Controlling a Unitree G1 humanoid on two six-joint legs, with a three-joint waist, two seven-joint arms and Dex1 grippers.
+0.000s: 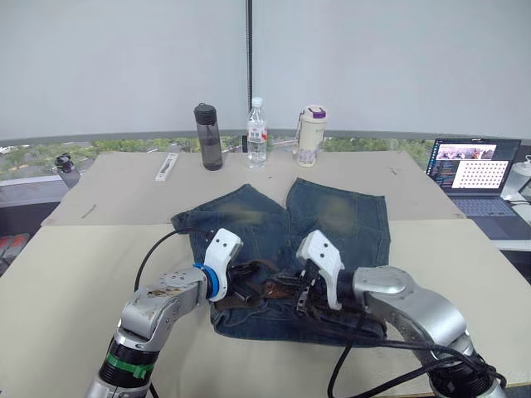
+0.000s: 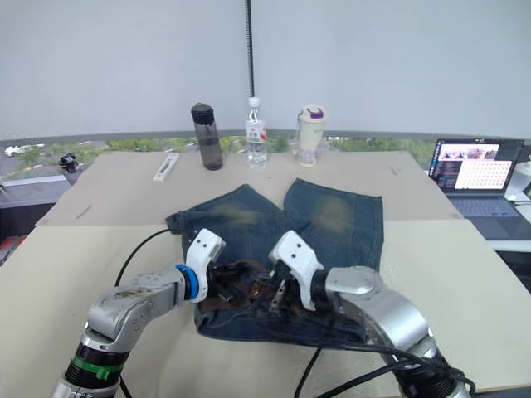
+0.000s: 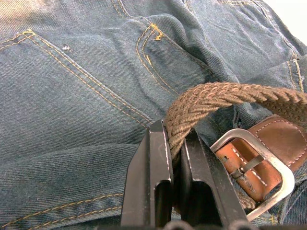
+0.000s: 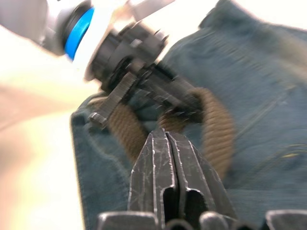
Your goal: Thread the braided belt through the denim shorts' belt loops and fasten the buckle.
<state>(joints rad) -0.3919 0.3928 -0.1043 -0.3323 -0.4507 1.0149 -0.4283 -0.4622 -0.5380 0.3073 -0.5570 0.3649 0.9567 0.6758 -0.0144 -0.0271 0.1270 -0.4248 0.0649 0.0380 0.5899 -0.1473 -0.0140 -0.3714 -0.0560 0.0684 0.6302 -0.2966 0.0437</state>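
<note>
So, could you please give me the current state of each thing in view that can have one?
Left gripper: shut on the braided belt.
Right gripper: shut, holding nothing visible.
Buckle: lying on the denim shorts, beside the left gripper's fingers.
Denim shorts: spread flat on the table, legs pointing away.
Three bottles: upright, caps on.
Laptop: open, screen lit.

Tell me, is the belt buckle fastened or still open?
Fastened. In the left wrist view, the buckle lies on the denim shorts with the strap through its frame; the left gripper pinches the braided belt beside it.
</note>
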